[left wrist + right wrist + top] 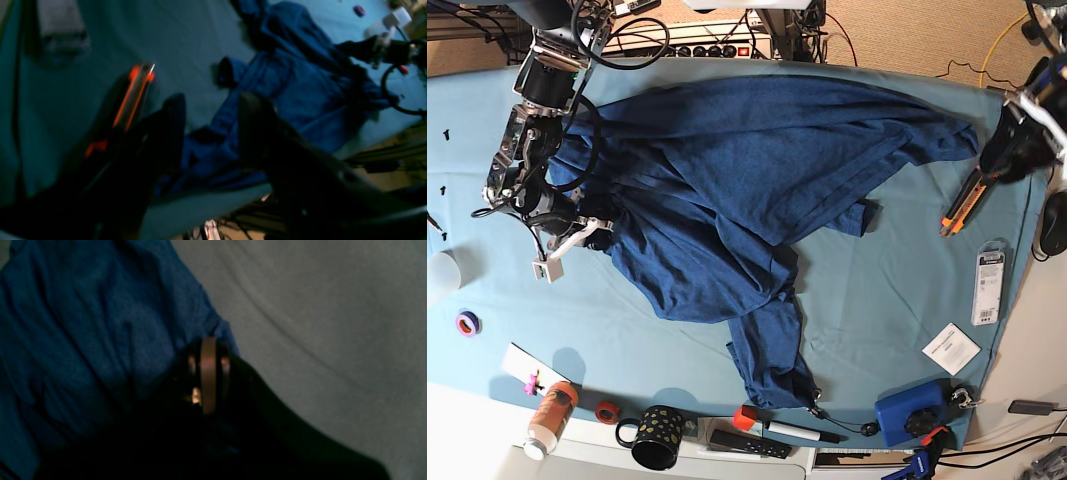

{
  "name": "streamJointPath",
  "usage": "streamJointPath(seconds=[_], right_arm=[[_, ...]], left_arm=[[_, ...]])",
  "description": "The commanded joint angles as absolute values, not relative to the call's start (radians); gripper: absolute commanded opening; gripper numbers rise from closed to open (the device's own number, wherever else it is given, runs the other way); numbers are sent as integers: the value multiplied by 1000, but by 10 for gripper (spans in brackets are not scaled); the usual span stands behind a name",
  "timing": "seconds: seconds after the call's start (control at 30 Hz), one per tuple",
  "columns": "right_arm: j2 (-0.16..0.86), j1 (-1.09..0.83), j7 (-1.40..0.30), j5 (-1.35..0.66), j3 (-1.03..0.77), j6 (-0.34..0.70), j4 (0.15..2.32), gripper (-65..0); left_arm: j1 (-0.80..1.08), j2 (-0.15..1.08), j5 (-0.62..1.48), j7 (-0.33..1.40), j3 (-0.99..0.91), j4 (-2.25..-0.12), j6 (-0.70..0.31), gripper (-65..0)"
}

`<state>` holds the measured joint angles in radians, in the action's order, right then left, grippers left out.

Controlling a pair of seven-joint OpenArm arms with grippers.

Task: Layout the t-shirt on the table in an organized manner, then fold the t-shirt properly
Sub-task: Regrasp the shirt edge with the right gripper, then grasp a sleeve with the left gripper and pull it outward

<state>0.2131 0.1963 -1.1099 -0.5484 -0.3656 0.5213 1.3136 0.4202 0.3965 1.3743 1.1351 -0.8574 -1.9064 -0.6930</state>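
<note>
Right claw (208, 350) pinching t-shirt (747, 170) edge.

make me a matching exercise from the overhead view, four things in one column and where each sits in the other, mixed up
Things:
1. t-shirt
2. black mug
3. right gripper
4. white card

Places or states:
A. shut on the shirt's edge, at the picture's left
B. flat on the teal cloth, lower right
C. spread rumpled across the middle of the table
D. standing at the bottom edge

Pairs: 1-C, 2-D, 3-A, 4-B
</note>
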Motion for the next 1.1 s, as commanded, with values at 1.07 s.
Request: streamJointPath(seconds=[1.07], right_arm=[[224,216,-1095,-550,-368,528,1327,-650]], left_arm=[[-287,382,1060,936,70,-1317,-681,-306]])
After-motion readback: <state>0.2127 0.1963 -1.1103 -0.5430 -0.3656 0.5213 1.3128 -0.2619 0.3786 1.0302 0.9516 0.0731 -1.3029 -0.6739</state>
